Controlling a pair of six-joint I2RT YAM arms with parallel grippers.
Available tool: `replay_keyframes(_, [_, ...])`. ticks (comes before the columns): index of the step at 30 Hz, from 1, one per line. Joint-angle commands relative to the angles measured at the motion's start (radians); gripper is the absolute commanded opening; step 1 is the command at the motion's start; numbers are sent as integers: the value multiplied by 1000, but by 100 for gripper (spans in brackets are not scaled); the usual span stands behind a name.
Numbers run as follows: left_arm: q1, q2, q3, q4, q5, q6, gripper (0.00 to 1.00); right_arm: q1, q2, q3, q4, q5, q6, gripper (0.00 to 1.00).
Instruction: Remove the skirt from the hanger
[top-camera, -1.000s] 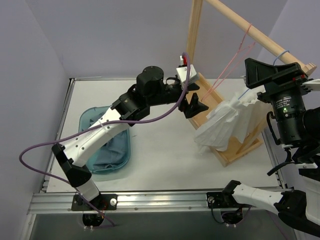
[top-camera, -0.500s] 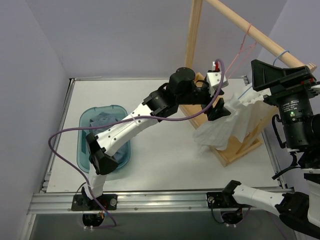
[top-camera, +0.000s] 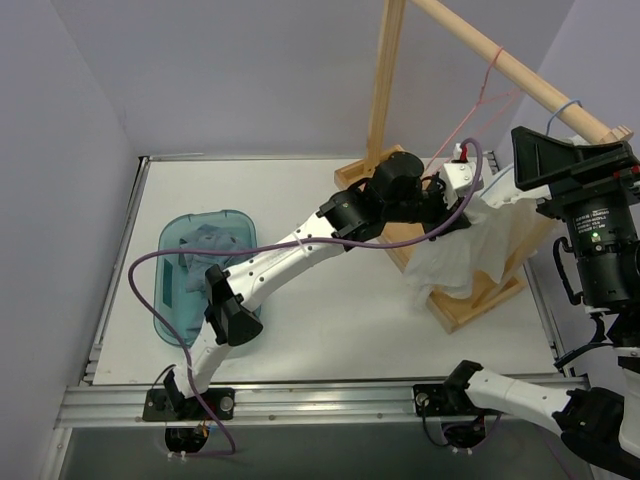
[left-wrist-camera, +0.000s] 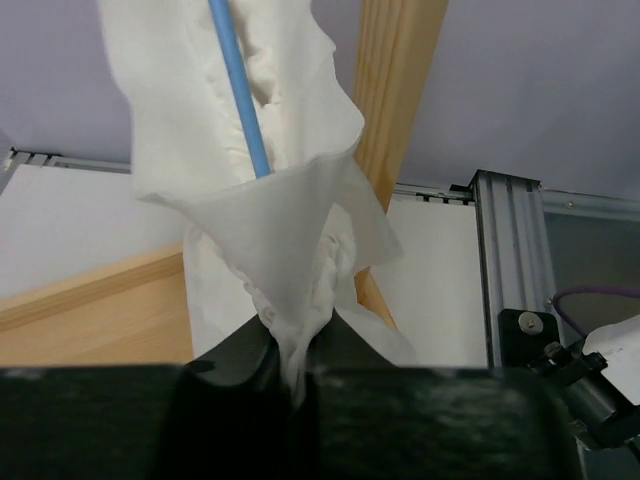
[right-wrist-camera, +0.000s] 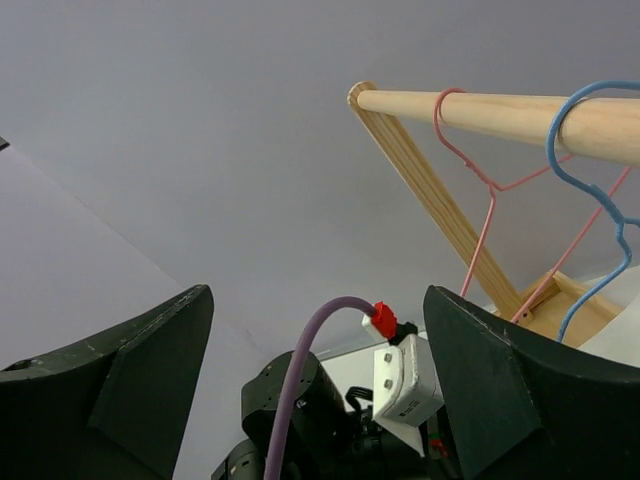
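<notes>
The white crinkly skirt (top-camera: 468, 252) hangs on the light-blue wire hanger (right-wrist-camera: 601, 190), whose hook sits over the wooden rail at the right. In the left wrist view the hanger's blue wire (left-wrist-camera: 240, 95) runs down into the skirt (left-wrist-camera: 270, 230). My left gripper (left-wrist-camera: 297, 352) is shut on a bunched fold of the skirt's fabric; from above the gripper (top-camera: 466, 206) is at the skirt's upper left edge. My right gripper (right-wrist-camera: 318, 395) stands open and empty beside the rail, its black fingers (right-wrist-camera: 130, 400) wide apart, pointing towards the left arm.
A thin pink wire hanger (right-wrist-camera: 482, 200) hangs bare on the same rail (right-wrist-camera: 480, 108). The wooden rack's post (top-camera: 386, 80) and base frame (top-camera: 460, 308) stand at the back right. A teal bin (top-camera: 170, 300) with a blue garment sits at the left.
My left arm has moved a little further right and down at the rack, and its open jaws have closed on the skirt. The right gripper has barely shifted.
</notes>
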Motion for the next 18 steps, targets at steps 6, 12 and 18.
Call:
replay_keyframes(6, [-2, -16, 111, 12, -196, -99, 2, -4, -17, 19, 6, 34, -4, 82])
replay_keyframes(12, [-2, -98, 104, 34, -311, -130, 2, -5, -19, 22, -1, 47, -10, 82])
replay_keyframes(18, [-2, -196, 17, 72, -293, -113, 2, -4, -27, 21, -8, 59, -13, 82])
